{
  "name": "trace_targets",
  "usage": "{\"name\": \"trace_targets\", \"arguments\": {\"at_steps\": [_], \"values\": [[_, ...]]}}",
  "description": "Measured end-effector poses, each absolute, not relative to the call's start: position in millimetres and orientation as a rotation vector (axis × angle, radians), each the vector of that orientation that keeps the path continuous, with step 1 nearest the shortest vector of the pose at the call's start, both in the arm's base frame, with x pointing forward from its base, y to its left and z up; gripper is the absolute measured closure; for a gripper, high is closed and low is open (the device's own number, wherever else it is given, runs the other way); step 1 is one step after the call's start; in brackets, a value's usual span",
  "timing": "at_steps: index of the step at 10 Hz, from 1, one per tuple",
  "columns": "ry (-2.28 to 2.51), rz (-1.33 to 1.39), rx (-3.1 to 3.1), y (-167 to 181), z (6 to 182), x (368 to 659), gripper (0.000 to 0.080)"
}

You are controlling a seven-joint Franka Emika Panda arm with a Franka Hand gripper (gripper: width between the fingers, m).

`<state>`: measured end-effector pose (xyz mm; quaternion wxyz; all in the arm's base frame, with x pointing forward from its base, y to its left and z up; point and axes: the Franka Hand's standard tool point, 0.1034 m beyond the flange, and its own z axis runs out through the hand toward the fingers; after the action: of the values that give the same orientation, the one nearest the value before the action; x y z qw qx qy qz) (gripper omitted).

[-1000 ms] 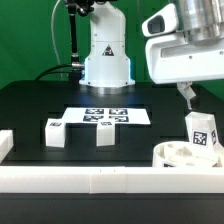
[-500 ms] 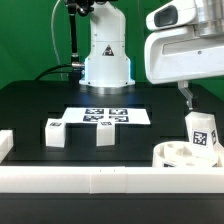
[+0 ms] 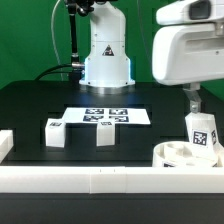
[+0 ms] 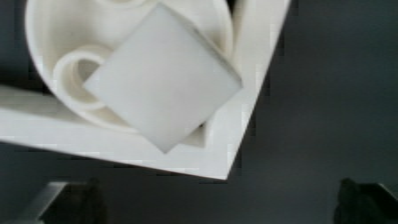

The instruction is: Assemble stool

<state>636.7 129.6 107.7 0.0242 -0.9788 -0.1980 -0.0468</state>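
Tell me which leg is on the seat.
The leg at the exterior view's right, upright on the seat below the gripper. The other two legs stand apart on the table, near the marker board.

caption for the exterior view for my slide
Open pincer hovers over a tagged white blocky leg upright on the white round seat disc; two more white legs stand on the black table
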Motion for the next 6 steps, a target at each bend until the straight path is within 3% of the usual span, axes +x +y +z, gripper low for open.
{"name": "trace_targets", "arguments": {"at_steps": [6], "values": [[-1.022,-0.172,-2.942,126,96.6,633,0.015]]}}
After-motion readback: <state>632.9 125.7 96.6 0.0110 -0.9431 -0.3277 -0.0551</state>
